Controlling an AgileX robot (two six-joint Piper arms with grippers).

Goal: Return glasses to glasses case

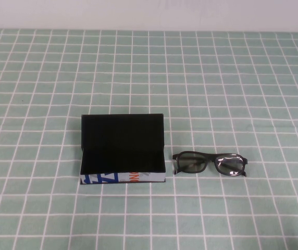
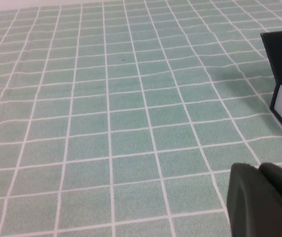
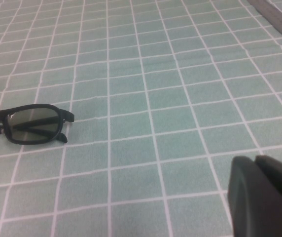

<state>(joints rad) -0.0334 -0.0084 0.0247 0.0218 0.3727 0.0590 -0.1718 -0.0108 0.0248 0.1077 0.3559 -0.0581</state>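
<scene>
The left tool (image 2: 264,200) shows only as a dark tip in its wrist view, hovering over bare green checked cloth on the desk (image 1: 216,78); whether it is open or closed cannot be told. The right tool (image 3: 264,195) looks much the same in its own view, its state likewise unclear. Neither appears in the high view. The glasses case (image 1: 122,151) sits left of centre, lid raised at its far side, white printed front facing near. The glasses (image 1: 210,163) lie flat just right of it, apart from it.
</scene>
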